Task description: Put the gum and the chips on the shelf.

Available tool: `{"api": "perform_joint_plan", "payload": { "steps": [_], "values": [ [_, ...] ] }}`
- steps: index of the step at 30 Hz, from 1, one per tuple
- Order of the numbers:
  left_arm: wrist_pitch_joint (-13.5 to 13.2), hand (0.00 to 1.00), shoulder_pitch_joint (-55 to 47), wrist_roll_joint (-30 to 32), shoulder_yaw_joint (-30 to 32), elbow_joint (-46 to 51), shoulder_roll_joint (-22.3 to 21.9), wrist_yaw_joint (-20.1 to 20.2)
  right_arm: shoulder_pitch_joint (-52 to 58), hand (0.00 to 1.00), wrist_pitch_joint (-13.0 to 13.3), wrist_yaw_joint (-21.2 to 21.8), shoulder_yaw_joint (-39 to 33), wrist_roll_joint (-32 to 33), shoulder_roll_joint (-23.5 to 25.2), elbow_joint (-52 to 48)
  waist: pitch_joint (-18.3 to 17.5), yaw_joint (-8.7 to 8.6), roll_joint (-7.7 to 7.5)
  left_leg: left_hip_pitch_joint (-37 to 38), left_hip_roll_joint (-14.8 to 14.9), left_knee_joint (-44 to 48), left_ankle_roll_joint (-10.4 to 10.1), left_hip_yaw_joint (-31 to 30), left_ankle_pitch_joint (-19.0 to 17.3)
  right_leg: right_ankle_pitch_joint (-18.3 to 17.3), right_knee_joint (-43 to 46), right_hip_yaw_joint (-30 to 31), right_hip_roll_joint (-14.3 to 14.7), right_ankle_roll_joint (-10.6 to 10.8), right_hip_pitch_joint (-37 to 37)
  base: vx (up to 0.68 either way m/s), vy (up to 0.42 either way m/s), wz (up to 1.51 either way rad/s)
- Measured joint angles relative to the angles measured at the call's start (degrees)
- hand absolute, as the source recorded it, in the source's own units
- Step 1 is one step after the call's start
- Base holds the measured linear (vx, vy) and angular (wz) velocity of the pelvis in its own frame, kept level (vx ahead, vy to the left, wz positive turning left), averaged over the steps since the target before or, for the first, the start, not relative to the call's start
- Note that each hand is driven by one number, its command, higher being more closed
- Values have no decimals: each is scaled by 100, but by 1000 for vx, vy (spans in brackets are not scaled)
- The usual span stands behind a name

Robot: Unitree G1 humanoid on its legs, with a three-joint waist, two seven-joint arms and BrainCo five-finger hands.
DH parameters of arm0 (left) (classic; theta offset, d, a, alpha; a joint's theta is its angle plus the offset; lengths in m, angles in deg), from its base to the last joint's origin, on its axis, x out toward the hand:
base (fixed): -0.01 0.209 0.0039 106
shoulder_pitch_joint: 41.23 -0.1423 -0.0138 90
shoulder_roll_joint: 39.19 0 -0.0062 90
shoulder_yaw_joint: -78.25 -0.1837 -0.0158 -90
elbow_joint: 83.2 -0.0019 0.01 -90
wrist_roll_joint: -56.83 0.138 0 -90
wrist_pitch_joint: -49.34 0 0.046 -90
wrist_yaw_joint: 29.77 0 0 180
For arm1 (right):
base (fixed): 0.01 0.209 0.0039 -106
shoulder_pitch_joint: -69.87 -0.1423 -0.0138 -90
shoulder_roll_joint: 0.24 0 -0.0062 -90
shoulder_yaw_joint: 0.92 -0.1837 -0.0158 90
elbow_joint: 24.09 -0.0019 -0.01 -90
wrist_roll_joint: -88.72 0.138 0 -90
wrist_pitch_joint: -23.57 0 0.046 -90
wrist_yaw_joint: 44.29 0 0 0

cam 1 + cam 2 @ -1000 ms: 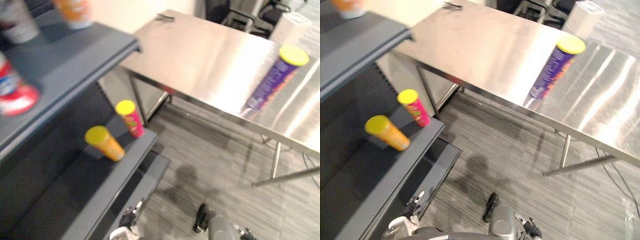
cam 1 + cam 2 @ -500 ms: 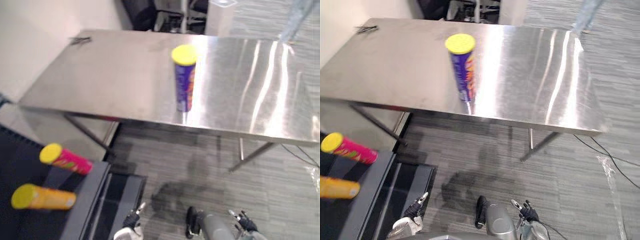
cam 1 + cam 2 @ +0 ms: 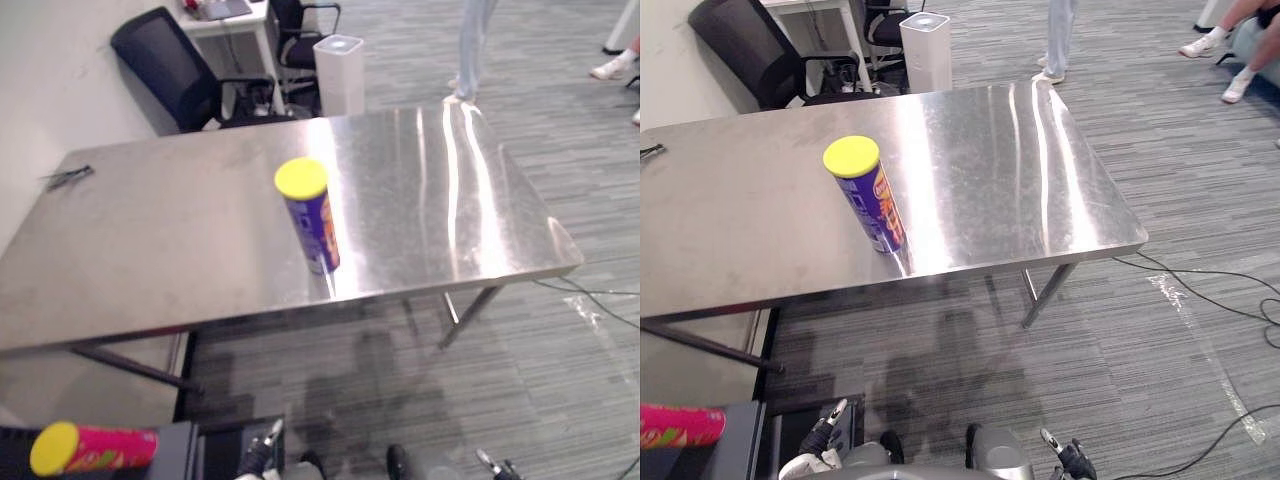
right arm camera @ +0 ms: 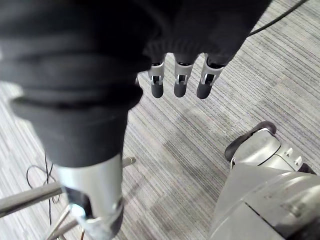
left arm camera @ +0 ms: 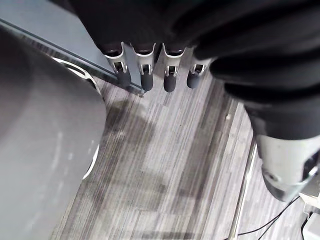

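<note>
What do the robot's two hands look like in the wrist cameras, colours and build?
The left hand and the right hand look alike: a row of silver fingers with dark rounded tips, under a black ribbed cover over the back of the hand and the wrist. Each thumb, thicker and silver-grey, sits apart from the row.

A shiny stainless-steel table [image 3: 150,250] is standing on grey striped carpet [image 3: 560,380], a black office chair [image 3: 160,50] sitting behind it.
</note>
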Motion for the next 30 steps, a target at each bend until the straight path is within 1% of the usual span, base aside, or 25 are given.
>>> {"api": "perform_joint_plan", "payload": {
  "steps": [2, 4, 6, 9, 12, 13, 14, 15, 17, 18, 19, 20, 21, 23, 24, 26, 27, 28, 29, 30],
  "values": [
    [0, 0, 16, 57, -40, -41, 58, -2, -2, 0, -2, 2, -136, -1, 36, 83, -30, 9, -17, 78, -78, -58, 63, 156, -38, 75, -177, 82, -77, 114, 94, 138, 200, -32],
    [2, 0, 39, 183, -161, -80, 100, 0, 1, 0, -11, 5, -259, -11, 43, 210, -45, 15, -10, 208, -198, -111, 74, 305, -46, 170, -383, 179, -186, 239, 217, 116, 171, -33],
    [2, 0, 47, 238, -209, -103, 85, 7, 1, 0, -11, -7, -547, -13, 39, 326, -111, 13, 77, 285, -260, -179, 74, 335, -47, 304, -557, 199, -240, 273, 313, 77, 112, -27],
    [2, 0, 84, 404, -203, -239, 72, 13, 4, 0, -20, -46, -935, -10, 38, 418, -200, 44, 199, 446, -282, -396, 75, 479, -47, 472, -744, 258, -219, 281, 348, 37, 51, -30],
    [2, 0, 84, 405, -187, -263, 62, 22, 2, 0, -19, -132, -1339, 0, 31, 485, -283, 54, 244, 493, -300, -575, 76, 497, -48, 596, -908, 337, -188, 259, 346, -16, 20, -19],
    [2, 0, 84, 405, -166, -263, 61, 24, 0, 0, -21, -143, -1456, -1, 29, 514, -298, 77, 244, 500, -298, -605, 77, 497, -47, 634, -955, 344, -178, 245, 352, -45, 7, -16],
    [2, 0, 83, 405, -135, -262, 63, 27, 3, 0, -22, -165, -1700, 45, 28, 564, -315, 140, 228, 537, -305, -677, 78, 500, -46, 667, -1033, 356, -170, 234, 370, -44, 4, -12],
    [3, 0, 76, 406, -106, -262, 63, 28, 3, 0, -22, -182, -1831, 73, 27, 589, -323, 143, 209, 559, -317, -715, 93, 498, -36, 677, -1077, 351, -176, 224, 403, -70, -1, -6],
    [4, 0, -47, 418, 78, -259, 42, 65, 10, 0, -23, -253, -2404, 292, 7, 599, -438, 137, 146, 575, -350, -812, 148, 485, 2, 708, -1222, 321, -203, 218, 432, -92, -10, 2],
    [5, 0, -83, 437, 83, -259, 42, 71, 14, 0, -22, -259, -2551, 347, -7, 587, -481, 135, 145, 578, -361, -863, 159, 483, 11, 713, -1244, 309, -210, 221, 433, -76, -12, 5],
    [6, 0, -121, 437, 84, -259, 36, 85, 33, 0, -24, -278, -2925, 504, -57, 529, -541, 134, 103, 589, -408, -971, 197, 471, 84, 712, -1287, 275, -232, 224, 421, -45, -2, 13],
    [6, 0, -143, 437, 106, -257, 32, 111, 53, 0, -24, -350, -3307, 668, -118, 387, -608, 139, 135, 611, -449, -1077, 196, 455, 153, 717, -1325, 236, -257, 232, 421, -50, 6, 14],
    [6, 0, -160, 437, 143, -257, 30, 111, 50, 0, -8, -400, -3474, 749, -155, 303, -613, 138, 129, 639, -468, -1139, 201, 452, 185, 717, -1321, 222, -266, 233, 423, -31, 20, 11],
    [6, 0, -197, 437, 426, -235, 27, 109, 12, 0, 6, -585, -4008, 1001, -321, -192, -642, 138, 162, 670, -506, -1259, 221, 447, 236, 718, -1324, 201, -289, 241, 420, -20, 20, 4],
    [6, 0, -201, 437, 495, -235, 27, 107, -1, 0, 7, -668, -4066, 1008, -349, -410, -643, 136, 163, 669, -509, -1262, 221, 448, 241, 718, -1324, 201, -292, 242, 412, 0, 0, 0],
    [8, 0, -244, 437, 537, -214, 21, 100, -5, 0, 108, -1009, -4074, 981, -472, -1479, -672, 131, 159, 672, -519, -1318, 226, 457, 265, 733, -1329, 196, -294, 260, 401, 20, 0, 0],
    [9, 0, -276, 437, 541, -129, -14, 99, -11, 0, 199, -1180, -4071, 937, -506, -2171, -689, 125, 148, 674, -520, -1340, 224, 461, 269, 742, -1327, 193, -292, 270, 394, 42, -1, 0],
    [9, 0, -301, 437, 546, -86, -38, 99, -15, 0, 245, -1300, -4066, 877, -519, -2503, -698, 121, 136, 672, -519, -1340, 225, 461, 269, 746, -1326, 191, -289, 277, 392, 47, -4, 0],
    [7, 0, -303, 437, 583, -32, -85, 99, -32, 0, 306, -1437, -4059, 869, -539, -3037, -723, 129, 117, 668, -518, -1341, 225, 463, 270, 746, -1333, 190, -287, 277, 391, 39, -6, 0],
    [7, 0, -317, 437, 624, -7, -121, 99, -47, 0, 387, -1583, -3994, 731, -558, -3576, -744, 129, 93, 667, -511, -1341, 225, 467, 269, 746, -1335, 187, -281, 277, 391, 49, -13, -1]
  ]
}}
